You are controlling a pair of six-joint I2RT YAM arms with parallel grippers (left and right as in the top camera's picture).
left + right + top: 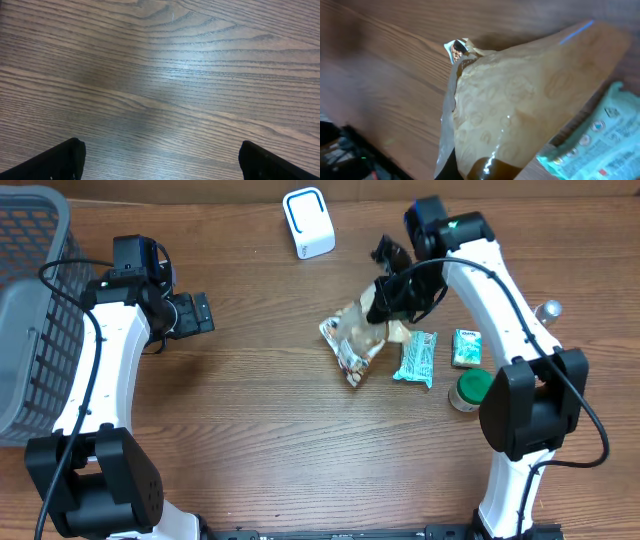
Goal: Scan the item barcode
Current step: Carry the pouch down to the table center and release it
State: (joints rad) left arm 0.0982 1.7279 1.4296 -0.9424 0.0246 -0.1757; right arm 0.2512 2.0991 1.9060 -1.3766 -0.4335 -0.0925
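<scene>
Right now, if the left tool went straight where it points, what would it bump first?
Probably the bare wooden table: the open left tool shows only wood ahead in its wrist view. The snack bag lies farther right, but depth is unclear.

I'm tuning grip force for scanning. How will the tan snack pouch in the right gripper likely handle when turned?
The tan snack pouch is probably floppy: its film is creased and crumpled where the right gripper holds it. The glossy surface, showing glare, may be slippery. It looks puffy and thin-walled, so likely light for its size.
</scene>
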